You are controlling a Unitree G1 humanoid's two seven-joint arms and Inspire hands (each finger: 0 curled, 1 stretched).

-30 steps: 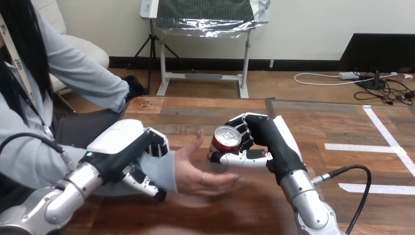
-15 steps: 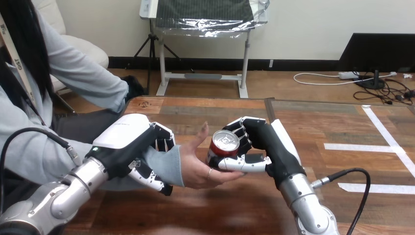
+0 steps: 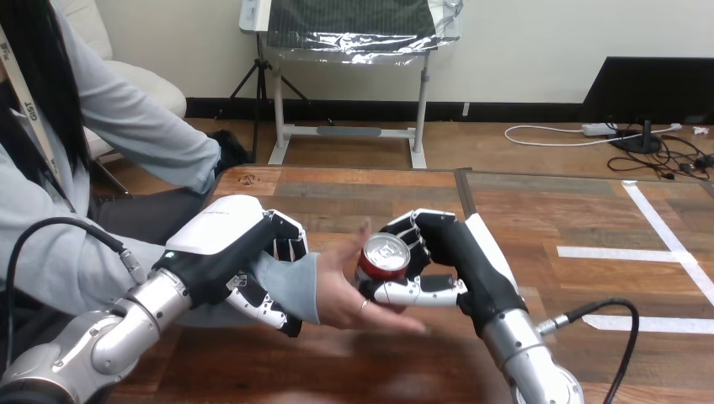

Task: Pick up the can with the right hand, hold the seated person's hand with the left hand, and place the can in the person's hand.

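Note:
A red can with a silver top stands upright in my right hand, whose fingers and thumb curl round it. The can rests against the open palm of the person's hand, which is held on edge, thumb up, above the middle of the table. My left hand wraps the person's wrist at the grey sleeve cuff, fingers curled under it and the white back on top.
The wooden table carries white tape strips at its right. A black cable runs from my right forearm. The person sits at the table's left side.
My right hand has carried the can left and slightly down into the person's palm. My left hand, with the wrist in it, has shifted a little right and up.

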